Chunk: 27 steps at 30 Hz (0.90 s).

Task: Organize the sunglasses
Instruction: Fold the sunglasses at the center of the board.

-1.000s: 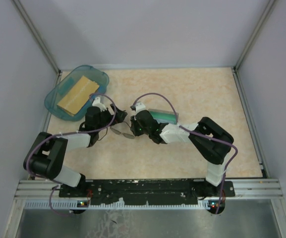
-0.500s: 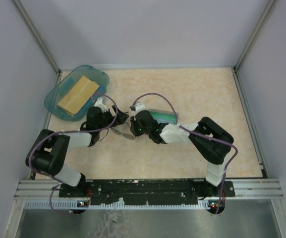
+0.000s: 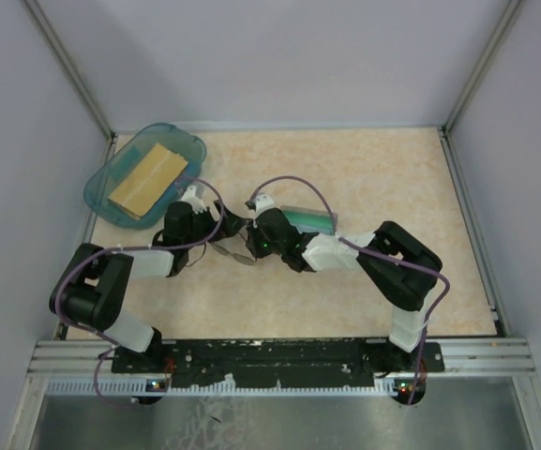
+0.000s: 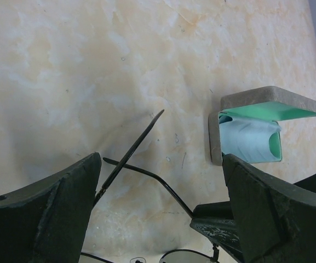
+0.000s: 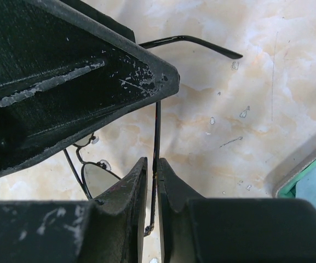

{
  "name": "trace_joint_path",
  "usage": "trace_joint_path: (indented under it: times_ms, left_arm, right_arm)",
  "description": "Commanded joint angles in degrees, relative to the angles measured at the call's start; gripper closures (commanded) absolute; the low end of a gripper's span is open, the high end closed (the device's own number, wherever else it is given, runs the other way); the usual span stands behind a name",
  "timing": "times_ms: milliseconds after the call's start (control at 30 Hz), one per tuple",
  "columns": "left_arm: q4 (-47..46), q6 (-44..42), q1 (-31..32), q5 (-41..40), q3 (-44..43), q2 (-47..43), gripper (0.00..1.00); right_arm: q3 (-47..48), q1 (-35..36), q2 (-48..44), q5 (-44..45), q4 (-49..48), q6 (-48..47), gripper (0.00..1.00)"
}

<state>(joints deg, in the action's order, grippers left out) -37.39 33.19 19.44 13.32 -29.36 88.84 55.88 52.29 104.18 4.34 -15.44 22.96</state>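
The sunglasses [image 3: 234,251] lie mid-table between both grippers, thin dark wire frame with near-clear lenses. My right gripper [image 3: 249,246] is shut on one temple arm [image 5: 158,126], pinched between its fingertips [image 5: 138,181]; a lens [image 5: 98,178] shows to their left. My left gripper [image 3: 223,225] is wide open, its fingers [image 4: 48,213] straddling the two crossed temple arms [image 4: 141,170] without touching them. The right gripper's finger [image 4: 223,216] shows in the left wrist view. The grey case [image 3: 309,219] stands open just beyond the right gripper.
The case [image 4: 267,101] has green lining and holds a light blue cloth [image 4: 245,137]. A teal bin [image 3: 101,187] with a tan block [image 3: 146,178] sits at the far left corner. Walls enclose the table on three sides.
My left gripper has shifted slightly to the right over the sunglasses. The right gripper keeps its hold on the temple arm and has barely moved.
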Motion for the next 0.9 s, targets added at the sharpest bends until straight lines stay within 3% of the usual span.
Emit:
trace_joint_path:
  times_ms: [0, 700, 867]
  left_arm:
    - [-2.79, 0.37, -0.45, 2.69, -1.12, -0.17, 0.03]
    - [-4.78, 0.56, -0.37, 5.91, -0.78, 0.60, 0.03]
    - [-5.15, 0.80, -0.37, 6.04, -0.70, 0.71, 0.03]
  right_arm:
    - [1.49, 0.62, -0.78, -0.64, -2.96, -0.99, 0.87]
    - [1.04, 0.97, -0.03, -2.51, -5.03, -1.05, 0.89]
    - [0.35, 0.97, -0.69, -0.97, -5.54, -0.58, 0.86]
